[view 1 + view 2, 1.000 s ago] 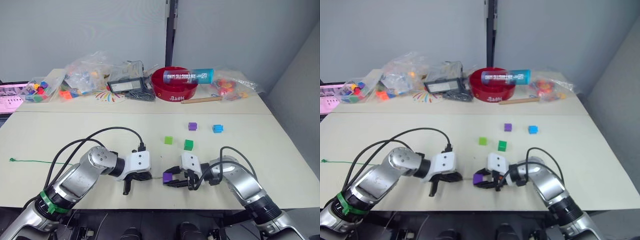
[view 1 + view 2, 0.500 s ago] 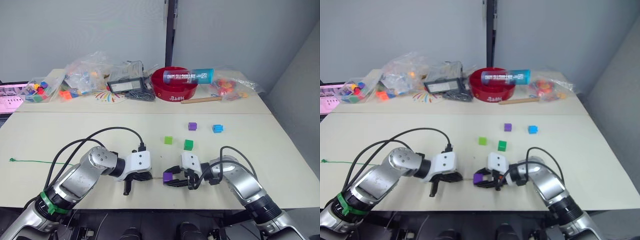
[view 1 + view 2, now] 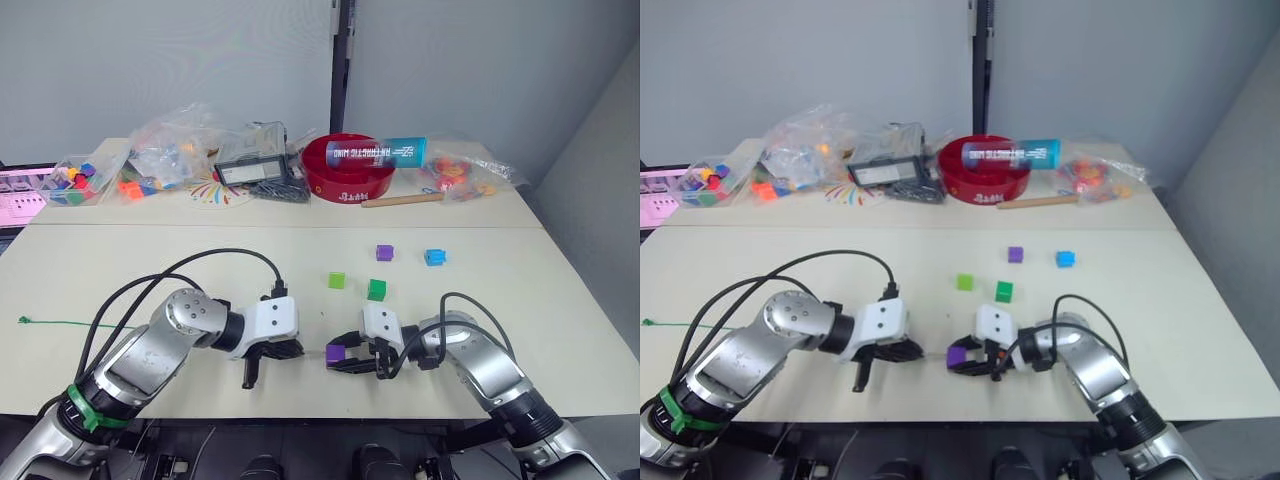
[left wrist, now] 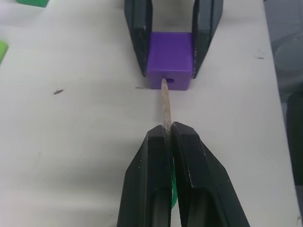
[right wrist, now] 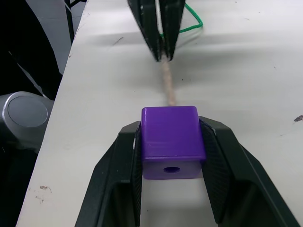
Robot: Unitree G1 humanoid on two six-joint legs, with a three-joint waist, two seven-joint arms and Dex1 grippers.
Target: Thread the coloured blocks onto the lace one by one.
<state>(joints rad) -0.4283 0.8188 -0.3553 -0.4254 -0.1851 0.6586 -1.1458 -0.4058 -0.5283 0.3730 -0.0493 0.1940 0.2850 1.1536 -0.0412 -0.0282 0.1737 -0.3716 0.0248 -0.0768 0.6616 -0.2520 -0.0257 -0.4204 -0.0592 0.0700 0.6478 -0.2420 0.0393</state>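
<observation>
1. Head views: both arms are down low at the near edge of the desk [image 3: 120, 260], claws facing each other. The right claw [image 3: 345, 358] is pinching a purple cube [image 3: 335, 352], holding it side-on so its hole faces the left claw [image 3: 275, 352]. The other cubes sit further back, well apart from the action: a light green cube [image 3: 337, 280], a darker green cube [image 3: 376, 289], a second purple cube [image 3: 384, 253] and a blue cube [image 3: 434, 257]. The loose far end of the lace [image 3: 60, 323] trails off toward the robot's left.

2. Left wrist view: the left claw is pressed together on the lace right behind the pale stiff tip [image 4: 165, 106], so only a short rigid bit sticks out. Makes sense, less wobble. The tip is just short of the hole's mouth and a little to its side, not going in yet.

3. Right wrist view: the cube is squeezed on its two side faces, so both hole ends stay uncovered and the tip can pass straight through. No cube threaded yet, I'd say.
</observation>
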